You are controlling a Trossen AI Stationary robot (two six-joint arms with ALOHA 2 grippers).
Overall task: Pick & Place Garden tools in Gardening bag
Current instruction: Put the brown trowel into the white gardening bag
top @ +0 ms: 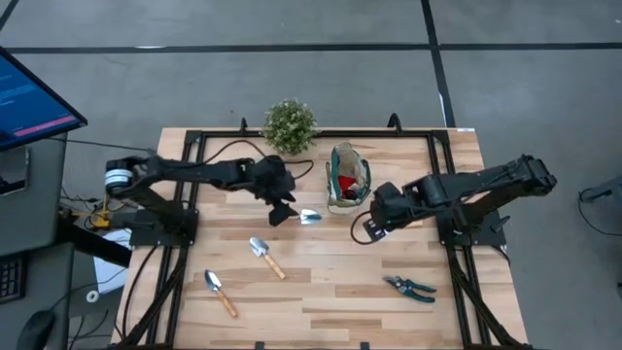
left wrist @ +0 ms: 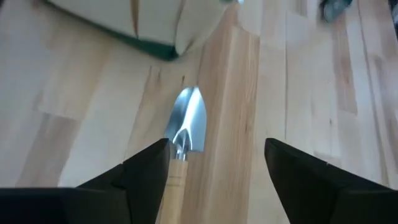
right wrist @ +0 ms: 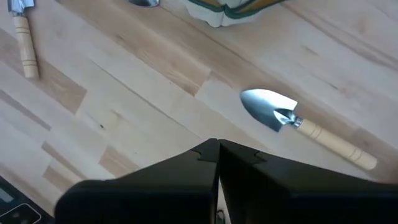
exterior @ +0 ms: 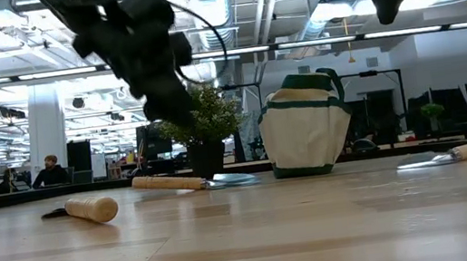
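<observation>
Here, the scene by its parts —

Left gripper: over the table's middle, just left of the gardening bag; its fingers stand wide apart, holding nothing.

Trowel under it: lies flat on the wood between those spread fingers, silver blade pointing toward the bag, free of both pads as far as the left wrist view shows.

Gardening bag: beige canvas with green trim, upright near the table's far edge, mouth open — something red shows inside.

Right gripper: just right of the bag and a little nearer the front, fingers pressed together on nothing.

Trowel near the right arm: flat on the boards below the closed fingers, apart from them.

Other trowels: one left of centre, another nearer the front left corner, both lying flat.

Pruning shears: teal-handled, on the front right part of the table, well apart from the bag.

Potted plant: at the far edge, left of the bag.
</observation>
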